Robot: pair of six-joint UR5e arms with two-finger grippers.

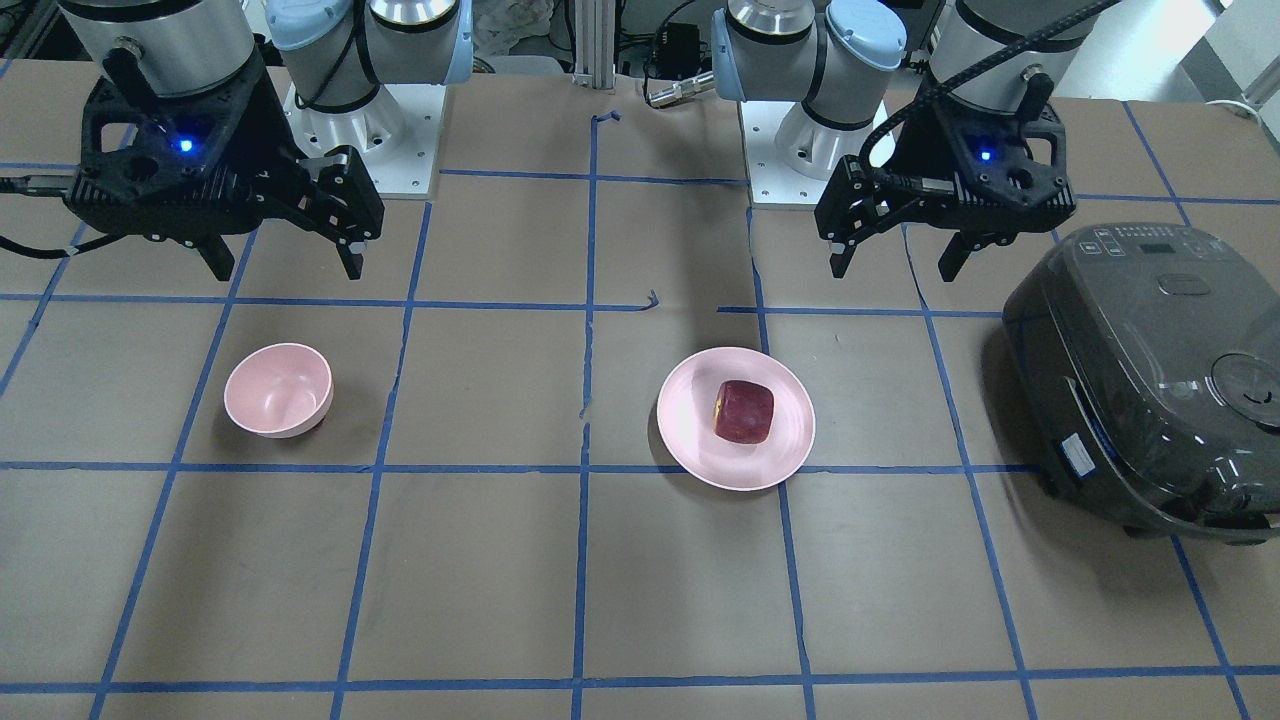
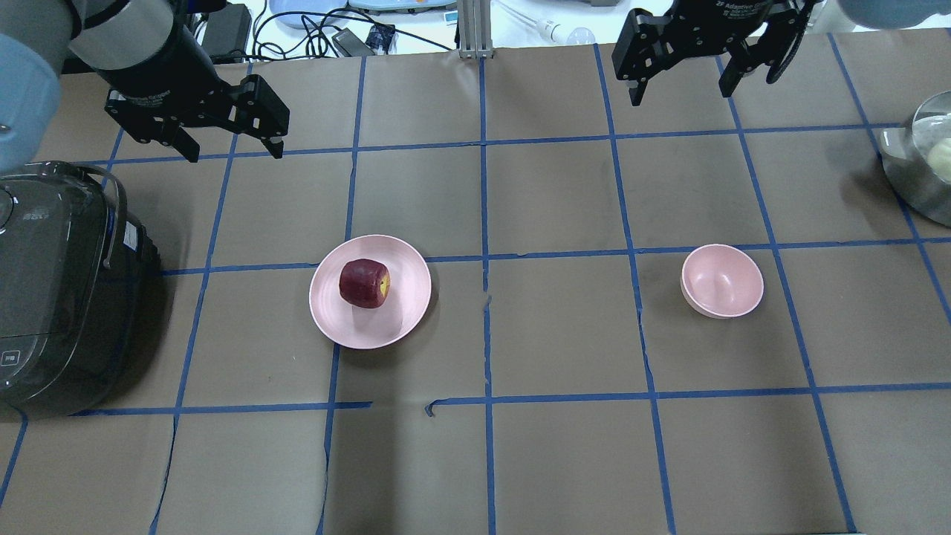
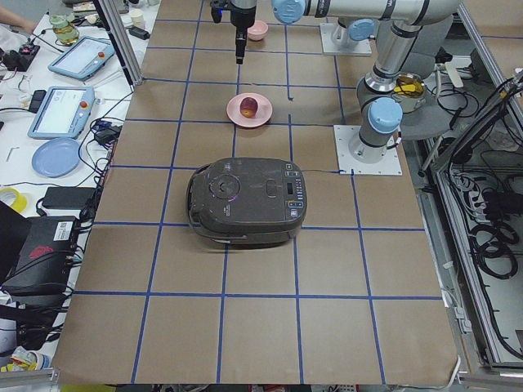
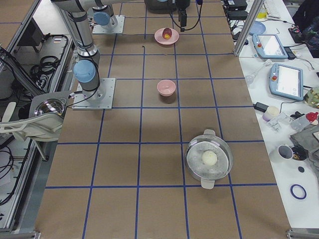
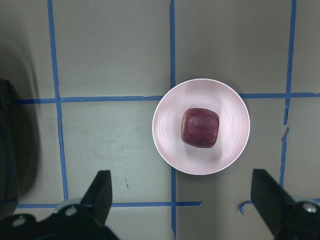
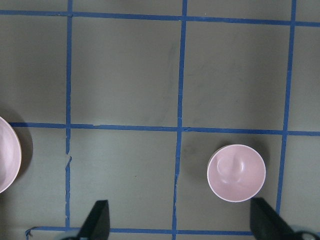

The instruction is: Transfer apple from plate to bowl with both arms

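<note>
Both grippers are spread wide open with nothing in them. The left gripper hangs above the table about as far from the robot as the plate, well apart from the apple, which lies on the plate a bit off centre. The right gripper hangs the same way, a little farther from the robot than the bowl. The right wrist view cuts the plate off at its edge. The metal pot holds a pale lump, maybe dough, hard to tell.
</note>
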